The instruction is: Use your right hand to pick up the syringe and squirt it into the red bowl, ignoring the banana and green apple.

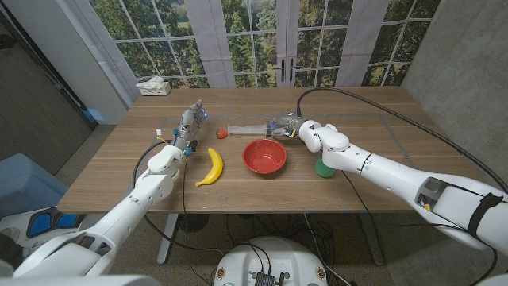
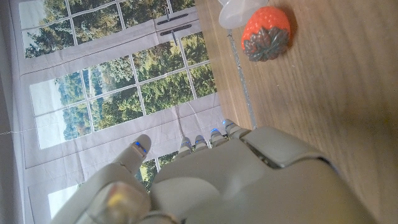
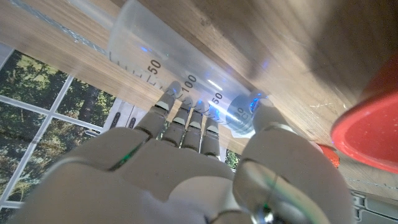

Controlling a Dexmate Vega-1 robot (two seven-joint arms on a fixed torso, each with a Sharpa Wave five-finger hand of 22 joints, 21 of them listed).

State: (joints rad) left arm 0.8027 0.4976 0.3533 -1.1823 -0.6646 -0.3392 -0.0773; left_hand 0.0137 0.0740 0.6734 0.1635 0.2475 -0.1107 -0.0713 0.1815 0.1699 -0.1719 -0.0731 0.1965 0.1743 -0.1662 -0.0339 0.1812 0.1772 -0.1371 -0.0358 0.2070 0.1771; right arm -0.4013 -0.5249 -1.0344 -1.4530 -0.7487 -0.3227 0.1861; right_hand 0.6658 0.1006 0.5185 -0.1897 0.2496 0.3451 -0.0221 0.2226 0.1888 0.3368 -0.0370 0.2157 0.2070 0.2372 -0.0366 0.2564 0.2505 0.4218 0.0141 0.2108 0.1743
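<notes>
The clear syringe [image 1: 250, 129] lies on the table behind the red bowl [image 1: 264, 156], and a small red strawberry-like piece [image 1: 222, 133] sits at its left end. My right hand [image 1: 290, 125] is at the syringe's right end. In the right wrist view its fingers [image 3: 186, 115] and thumb are on opposite sides of the marked barrel [image 3: 180, 59], with the bowl's rim [image 3: 373, 134] close by. My left hand [image 1: 190, 123] stands open at the left, holding nothing. From its wrist view, the left hand [image 2: 249, 180] points past the strawberry piece [image 2: 266, 34].
A banana [image 1: 211, 167] lies left of the bowl. A green apple [image 1: 324, 168] sits right of the bowl, partly hidden under my right forearm. A white box [image 1: 153, 87] stands at the table's far left corner. Windows stand behind the table.
</notes>
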